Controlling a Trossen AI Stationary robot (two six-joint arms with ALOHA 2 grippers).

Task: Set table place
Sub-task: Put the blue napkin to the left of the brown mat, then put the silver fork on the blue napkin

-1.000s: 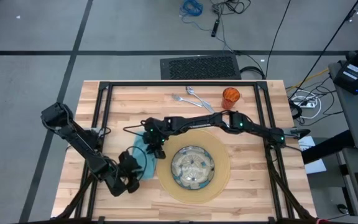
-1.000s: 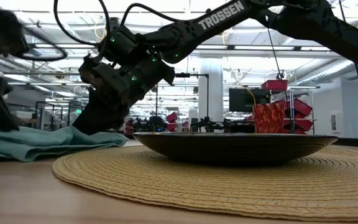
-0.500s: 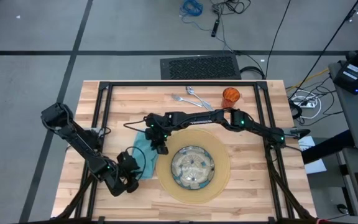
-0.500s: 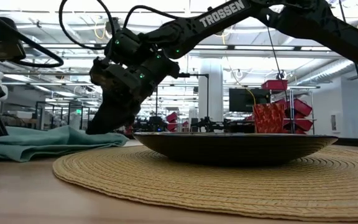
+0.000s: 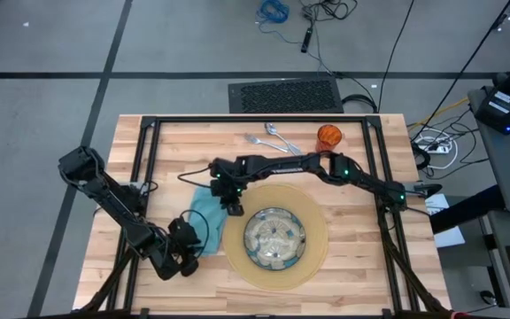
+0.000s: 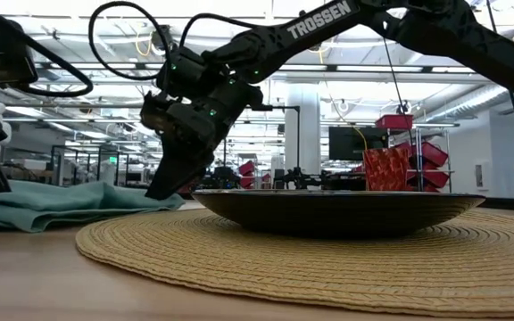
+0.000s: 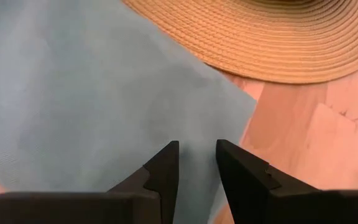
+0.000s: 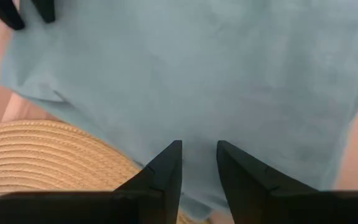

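The teal napkin (image 5: 204, 214) lies flat on the table (image 5: 361, 257), its right edge at the round tan mat (image 5: 312, 257). The glass plate (image 5: 274, 237) rests on the mat. My right gripper (image 5: 234, 207) reaches across from the right and points down over the napkin's right part (image 8: 197, 81), with a narrow gap between its fingers. My left gripper (image 5: 189, 237) is low over the napkin's near left part (image 7: 104, 93), with an equally narrow gap. The orange cup (image 5: 328, 136) and two pieces of silver cutlery (image 5: 271, 137) lie at the far edge. The knife is not seen. My left gripper stands over the napkin near its near corner (image 7: 229, 99); I cannot tell whether its fingertips touch the cloth. My right gripper's fingertips (image 6: 163, 189) are at the height of the napkin's top; I cannot tell whether they touch it.
Black frame rails (image 5: 255, 120) run along the table's edges. The right arm (image 5: 326, 170) spans the table's middle, above the mat's far rim. The left arm (image 5: 113, 199) lies over the table's left edge. Bare wood (image 5: 184, 146) shows at the far left.
My right gripper has gone a little toward the table's far edge, still over the napkin's right part by the mat, and has turned slightly. The napkin's right part has sunk flatter where the gripper was.
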